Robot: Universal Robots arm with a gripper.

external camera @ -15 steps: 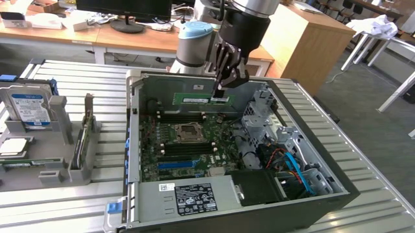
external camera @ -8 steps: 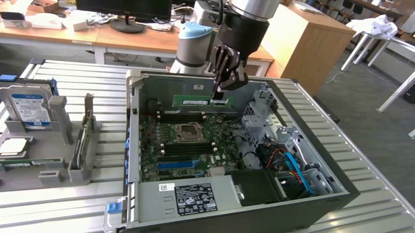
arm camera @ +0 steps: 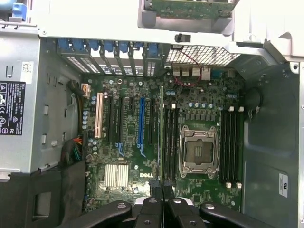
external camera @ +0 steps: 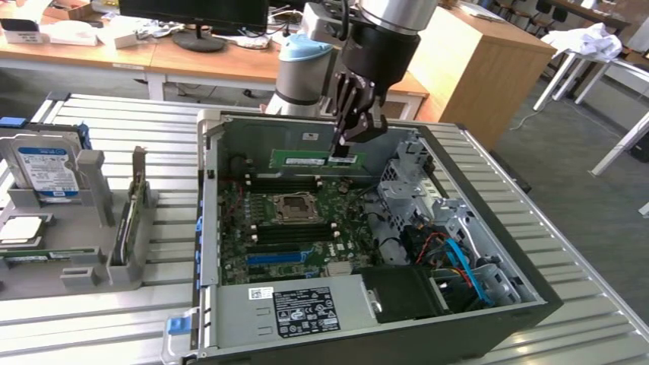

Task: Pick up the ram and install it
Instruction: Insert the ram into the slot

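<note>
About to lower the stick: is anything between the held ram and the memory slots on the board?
Nothing visible does. The gripper is shut on the ram above the open case. The memory slots beside the CPU socket look empty, no cable across them; the red wires lie off by the rear grille.

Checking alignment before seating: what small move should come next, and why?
Probably a slight sideways shift toward the socket: the shut pincer holds the ram above the board, its edge seeming to run beside the nearest slots, not over one.
</note>
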